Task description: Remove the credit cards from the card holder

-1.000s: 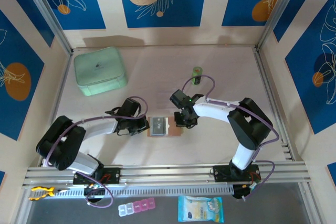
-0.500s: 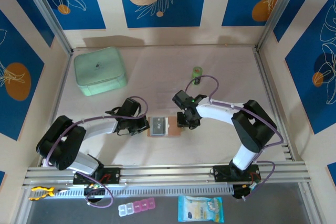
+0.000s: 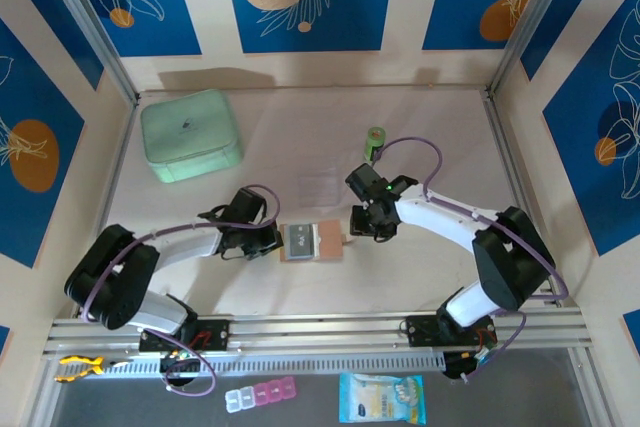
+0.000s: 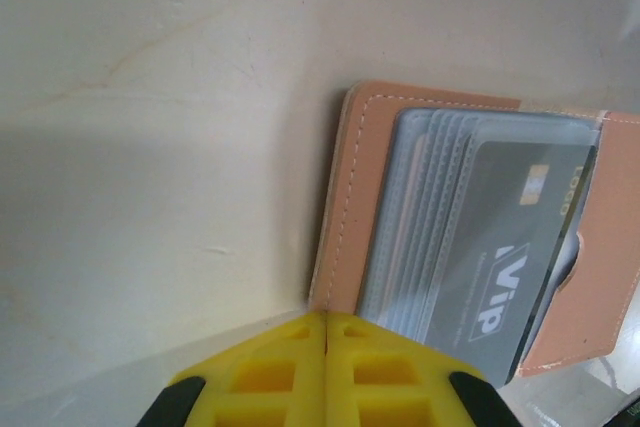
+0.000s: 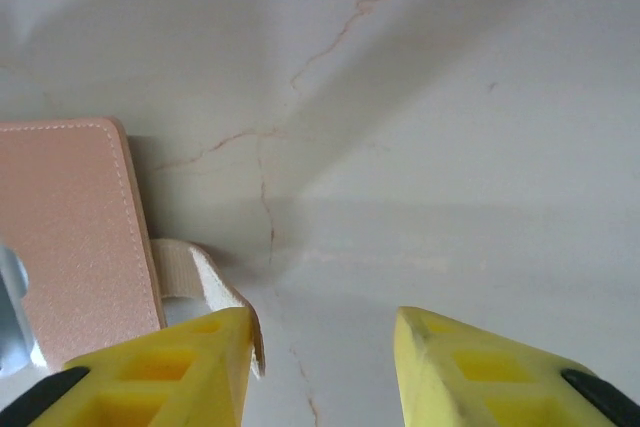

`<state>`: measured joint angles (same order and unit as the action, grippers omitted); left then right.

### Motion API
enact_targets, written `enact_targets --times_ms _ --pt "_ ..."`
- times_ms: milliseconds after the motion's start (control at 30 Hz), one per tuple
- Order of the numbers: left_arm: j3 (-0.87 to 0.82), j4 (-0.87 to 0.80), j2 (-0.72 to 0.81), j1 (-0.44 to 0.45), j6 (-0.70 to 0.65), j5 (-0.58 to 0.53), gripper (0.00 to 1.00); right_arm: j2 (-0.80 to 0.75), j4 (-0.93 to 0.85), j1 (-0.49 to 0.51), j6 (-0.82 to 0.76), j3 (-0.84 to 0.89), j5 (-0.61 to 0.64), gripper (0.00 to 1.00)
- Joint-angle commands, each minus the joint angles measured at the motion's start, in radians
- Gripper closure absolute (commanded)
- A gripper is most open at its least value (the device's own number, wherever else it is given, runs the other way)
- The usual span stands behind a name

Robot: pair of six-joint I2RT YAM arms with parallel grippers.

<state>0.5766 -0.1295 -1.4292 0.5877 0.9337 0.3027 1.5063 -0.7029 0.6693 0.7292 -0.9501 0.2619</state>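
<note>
My right end effector (image 5: pixel 325 345) has just released and backed off to the right of the card holder (image 3: pixel 312 242), empty. My left end effector (image 4: pixel 326 332) stays clenched at the card holder's left edge. It lies open on the bench (image 3: pixel 300 127), credit cards (image 4: pixel 505 257) still pocketed, so none is out yet.

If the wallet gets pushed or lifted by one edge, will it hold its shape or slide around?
Probably floppy: the wallet is thin stitched leather lying opened out flat, so it would likely fold along its middle. It looks light and may slide on the smooth table unless pinned. The card inside looks stiff by comparison.
</note>
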Motion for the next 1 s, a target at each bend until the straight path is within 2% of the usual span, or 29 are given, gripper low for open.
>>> enact_targets --times_ms 0,233,400,567,633,867,967 --pt "-0.007 -0.035 0.028 0.007 -0.003 -0.002 1.00 -0.043 -0.062 0.017 0.001 -0.059 -0.001 0.58" --pt "-0.001 -0.033 0.031 0.006 -0.002 0.005 1.00 -0.011 -0.083 0.104 0.015 -0.198 -0.027 0.60" --pt "-0.004 -0.029 0.015 0.007 -0.003 -0.001 1.00 0.084 -0.063 0.184 0.004 -0.301 -0.049 0.60" --pt "-0.015 -0.022 0.010 0.007 0.002 0.001 1.00 0.202 -0.067 0.218 0.006 -0.370 -0.081 0.58" --pt "-0.017 -0.025 0.009 0.007 0.000 -0.002 1.00 0.243 -0.084 0.220 0.018 -0.383 -0.066 0.56" --pt "-0.021 -0.043 0.004 0.007 -0.006 -0.007 1.00 0.323 -0.160 0.203 0.040 -0.372 0.036 0.31" --pt "-0.021 -0.044 0.001 0.007 -0.008 -0.005 1.00 0.324 -0.149 0.179 0.038 -0.335 0.040 0.27"
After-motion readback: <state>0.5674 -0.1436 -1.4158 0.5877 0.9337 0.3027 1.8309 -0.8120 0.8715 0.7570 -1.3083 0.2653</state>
